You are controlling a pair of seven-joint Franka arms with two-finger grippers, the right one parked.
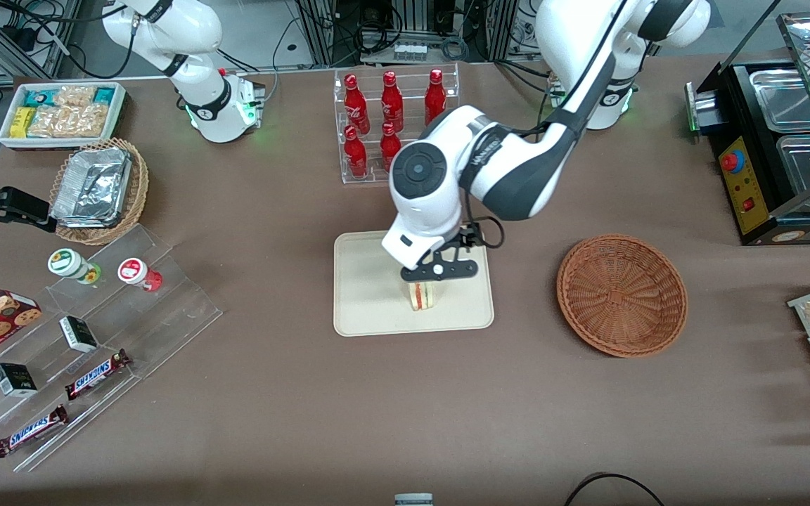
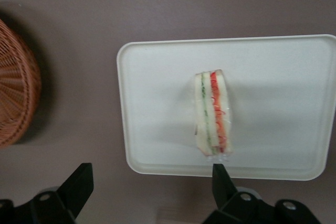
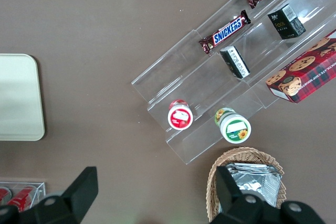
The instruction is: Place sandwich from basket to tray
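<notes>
- Resting on the tray (image 1: 370, 309), the sandwich (image 1: 422, 296) stands on edge, filling layers showing.
- Basket (image 1: 621, 294) lies bare, toward the working arm's end of the surface.
- Gripper (image 1: 425, 280) hangs high above the sandwich; fingers (image 2: 223, 178) spread wide, gripping nothing.
- Placement looks done; only pulling the arm away seems left.

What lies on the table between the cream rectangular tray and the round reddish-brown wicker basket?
Only bare brown tablecloth, as the front view shows, separates the cream rectangular tray from the reddish-brown wicker basket. The open end effector hovers over the tray's sandwich.
</notes>
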